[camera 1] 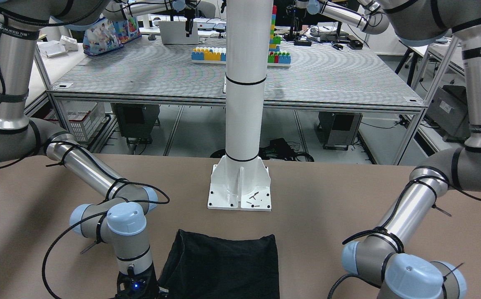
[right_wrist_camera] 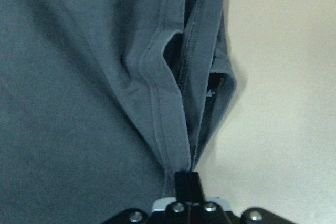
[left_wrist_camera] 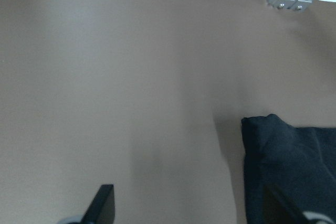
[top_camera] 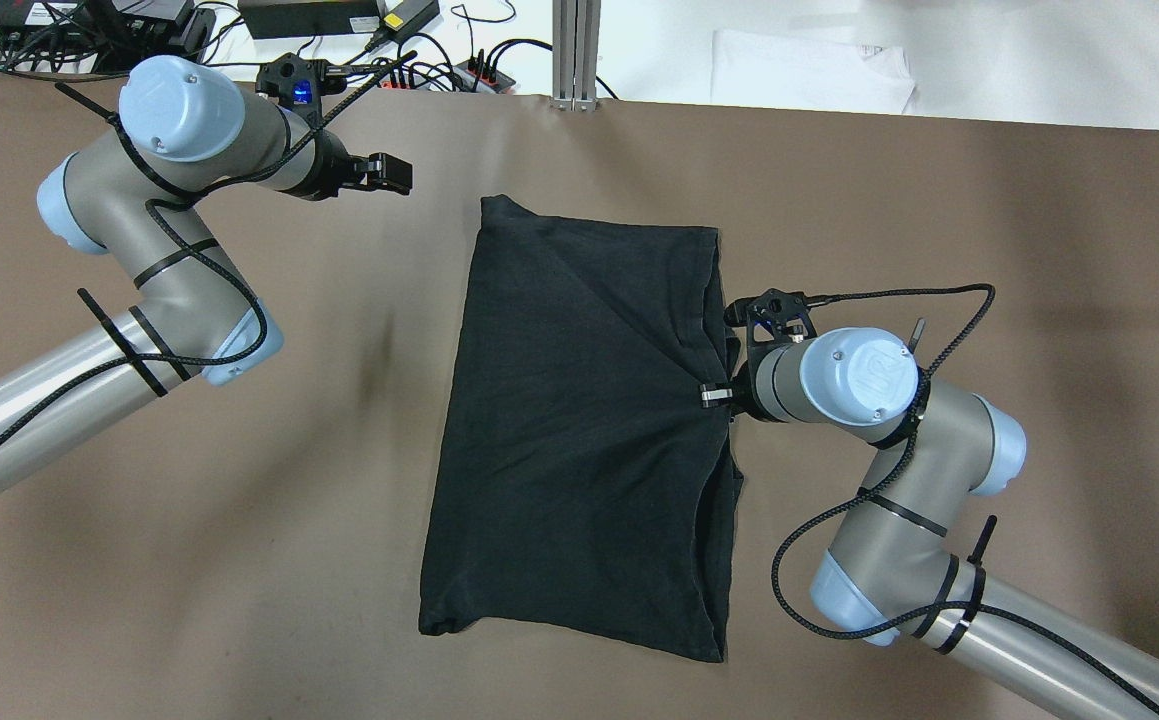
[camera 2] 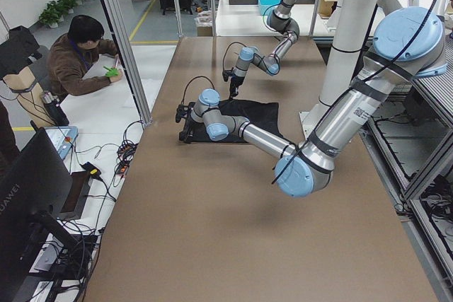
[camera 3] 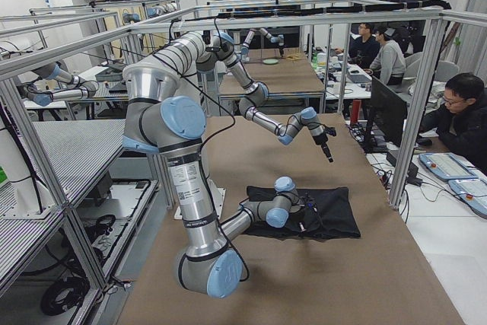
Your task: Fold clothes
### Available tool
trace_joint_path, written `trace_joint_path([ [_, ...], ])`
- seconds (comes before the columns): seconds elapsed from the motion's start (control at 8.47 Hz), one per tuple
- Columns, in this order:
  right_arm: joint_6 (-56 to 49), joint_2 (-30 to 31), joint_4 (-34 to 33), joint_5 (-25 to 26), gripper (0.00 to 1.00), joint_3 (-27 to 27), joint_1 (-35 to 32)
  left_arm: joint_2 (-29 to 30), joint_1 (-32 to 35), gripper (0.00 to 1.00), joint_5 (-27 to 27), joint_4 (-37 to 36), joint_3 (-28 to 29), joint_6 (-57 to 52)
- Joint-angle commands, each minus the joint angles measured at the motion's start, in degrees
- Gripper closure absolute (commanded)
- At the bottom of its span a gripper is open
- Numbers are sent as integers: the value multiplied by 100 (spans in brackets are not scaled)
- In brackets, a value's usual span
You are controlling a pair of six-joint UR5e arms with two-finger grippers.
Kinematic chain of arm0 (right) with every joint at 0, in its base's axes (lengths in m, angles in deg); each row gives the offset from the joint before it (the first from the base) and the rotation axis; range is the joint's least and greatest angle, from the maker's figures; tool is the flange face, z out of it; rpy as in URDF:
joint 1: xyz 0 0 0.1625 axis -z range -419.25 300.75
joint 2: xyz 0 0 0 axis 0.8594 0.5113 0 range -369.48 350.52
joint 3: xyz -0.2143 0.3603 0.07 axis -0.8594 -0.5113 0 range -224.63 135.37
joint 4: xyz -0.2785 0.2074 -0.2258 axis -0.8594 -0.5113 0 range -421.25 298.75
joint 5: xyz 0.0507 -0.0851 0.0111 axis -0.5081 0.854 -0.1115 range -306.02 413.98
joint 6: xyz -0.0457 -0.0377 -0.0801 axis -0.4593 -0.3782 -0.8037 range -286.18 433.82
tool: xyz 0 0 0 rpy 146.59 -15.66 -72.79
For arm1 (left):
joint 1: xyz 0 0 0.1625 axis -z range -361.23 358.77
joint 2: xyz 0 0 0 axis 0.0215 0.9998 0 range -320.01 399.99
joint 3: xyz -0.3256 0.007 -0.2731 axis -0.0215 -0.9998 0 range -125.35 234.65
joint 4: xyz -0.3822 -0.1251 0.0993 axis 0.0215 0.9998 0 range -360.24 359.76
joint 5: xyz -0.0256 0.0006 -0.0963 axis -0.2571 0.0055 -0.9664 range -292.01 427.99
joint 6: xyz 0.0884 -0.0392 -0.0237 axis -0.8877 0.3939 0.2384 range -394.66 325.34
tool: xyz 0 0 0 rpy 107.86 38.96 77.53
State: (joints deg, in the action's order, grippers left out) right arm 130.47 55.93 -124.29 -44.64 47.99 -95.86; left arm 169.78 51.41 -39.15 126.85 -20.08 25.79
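Note:
The clothes are one black garment point(top_camera: 579, 420) lying folded on the brown table, also seen below the white pillar point(camera 1: 223, 265) and in the left wrist view point(left_wrist_camera: 289, 171). My right gripper point(top_camera: 714, 395) is shut on the hemmed right edge of the garment point(right_wrist_camera: 79, 103). The pinched layers bunch up at the right gripper's point(right_wrist_camera: 186, 182) fingertips. My left gripper point(top_camera: 397, 175) hovers open and empty off the garment's far left corner. One of its fingertips point(left_wrist_camera: 102, 203) shows over bare table.
The white pillar's base point(camera 1: 240, 191) is bolted to the table just beyond the garment. Cables and power strips point(top_camera: 419, 70) lie along the table's far edge. A person point(camera 2: 78, 54) sits at a side desk and others sit off the table's end point(camera 3: 456, 112).

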Motion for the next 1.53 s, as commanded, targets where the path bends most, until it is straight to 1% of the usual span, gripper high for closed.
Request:
trace_joint_path([
  [0.0,21,156,222,-8,100,124,4,-33,1,0,0,9,-7,2],
  [0.35,-49,121,212,1,100,28,-285,-51,1,0,0,79,2,2],
  [0.59,-67,33,247,27,100,-208,-312,-42,1,0,0,79,2,2],
  [0.71,-67,33,274,27,33,-201,-312,-42,1,0,0,79,2,2],
  [0.83,-67,33,274,36,5,-201,-295,-42,1,0,0,79,2,-6],
  [0.94,-67,15,309,27,5,-175,-312,-42,1,0,0,79,2,-6],
  [1.06,-32,-211,257,36,5,-174,-469,-42,1,0,0,79,2,-6],
  [1.3,117,-371,265,62,6,-218,-531,-51,10,0,0,79,2,-33],
  [1.42,144,-511,309,62,6,-358,-601,-51,10,0,0,79,2,-41],
])
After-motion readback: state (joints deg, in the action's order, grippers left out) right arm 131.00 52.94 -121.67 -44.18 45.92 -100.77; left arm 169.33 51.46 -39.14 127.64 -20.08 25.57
